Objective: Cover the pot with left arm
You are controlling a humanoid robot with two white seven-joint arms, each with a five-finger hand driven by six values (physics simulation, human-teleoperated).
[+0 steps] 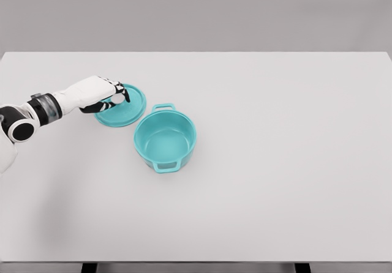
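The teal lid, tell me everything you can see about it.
The lid is a round, teal, smooth-looking disc with a raised rim, lying flat on the white table. It sits just up and left of the open teal pot, very close to its rim; whether they touch is unclear. The left robot hand is over its middle, fingers curled where a knob would be, hiding it. The pot is still uncovered.

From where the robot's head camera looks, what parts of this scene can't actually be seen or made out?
- Head view: the lid is partly covered by the left hand, so its knob and the grip on it cannot be made out.
- Head view: the left arm is cut off by the picture's left edge.
- Head view: the right arm is out of frame entirely.
- Head view: the pot hides its own far outer wall and underside.
- Head view: the table legs are cropped at the bottom edge.
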